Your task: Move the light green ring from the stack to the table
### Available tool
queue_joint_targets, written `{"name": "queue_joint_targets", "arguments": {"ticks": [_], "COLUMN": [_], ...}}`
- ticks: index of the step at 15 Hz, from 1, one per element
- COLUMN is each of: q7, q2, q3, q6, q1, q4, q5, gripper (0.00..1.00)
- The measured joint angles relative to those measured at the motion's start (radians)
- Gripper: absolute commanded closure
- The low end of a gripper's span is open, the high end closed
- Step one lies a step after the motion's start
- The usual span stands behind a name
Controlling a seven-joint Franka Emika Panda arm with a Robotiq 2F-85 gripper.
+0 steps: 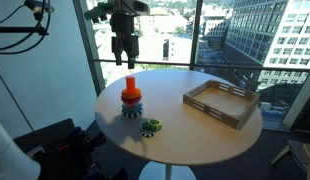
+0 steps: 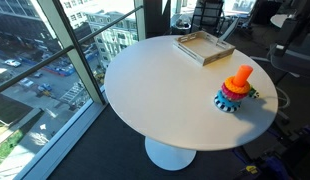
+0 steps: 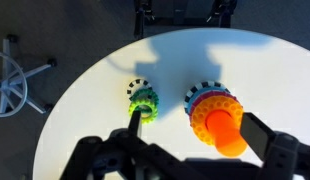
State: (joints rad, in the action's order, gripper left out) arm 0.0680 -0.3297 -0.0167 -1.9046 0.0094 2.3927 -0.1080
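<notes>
The pincer (image 1: 126,57) hangs open and empty above the stack (image 1: 131,95). The light green ring (image 3: 141,91) already lies on the table (image 1: 200,135), touching a darker ring (image 3: 146,105). A further descent risks toppling the stack.

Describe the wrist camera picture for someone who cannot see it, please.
A round white table seen from above holds a ring-stacking toy with an orange post and, beside it, a light green ring lying against a darker green ring. The robot's open hand frames the bottom edge.
</notes>
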Motion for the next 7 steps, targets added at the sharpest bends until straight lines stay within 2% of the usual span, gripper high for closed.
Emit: {"name": "queue_joint_targets", "arguments": {"ticks": [7], "q7": [0.003], "q2": [-0.029], "q3": [-0.012], "q6": [0.000], "q1": [0.002], "q4": [0.003], "q5": [0.014], "gripper": [0.00]}}
